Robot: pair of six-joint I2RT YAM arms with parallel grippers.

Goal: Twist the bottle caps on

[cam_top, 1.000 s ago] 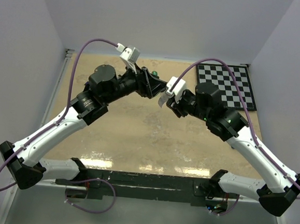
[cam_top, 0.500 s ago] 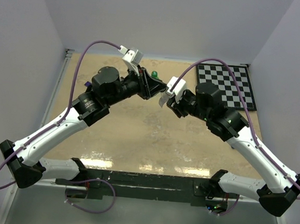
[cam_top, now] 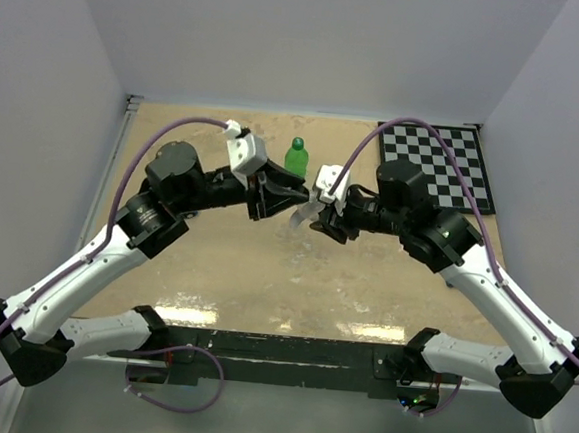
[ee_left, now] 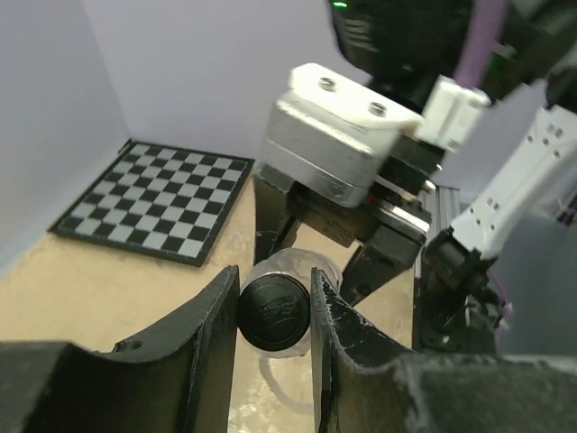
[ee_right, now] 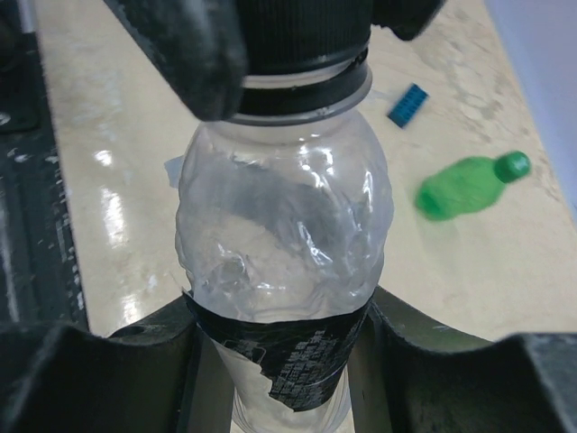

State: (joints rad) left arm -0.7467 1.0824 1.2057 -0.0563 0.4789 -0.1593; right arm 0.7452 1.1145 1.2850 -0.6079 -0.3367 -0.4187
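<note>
Black cap (ee_left: 273,312), just clamped by the left gripper (ee_left: 275,305), tops the clear bottle (ee_right: 284,234) the right gripper (ee_right: 284,347) holds, ready for twisting.

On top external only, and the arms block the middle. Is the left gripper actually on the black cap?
Observer: Yes. The left wrist view shows the left gripper shut on the black cap.
Operator: Cap on the bottle or off it?
Observer: On it. In the right wrist view it sits on the neck of the clear bottle. I can't tell how far it's threaded.
Operator: Where does the right hold it?
Observer: The right gripper clamps the dark label band, at the end away from the cap.
</note>
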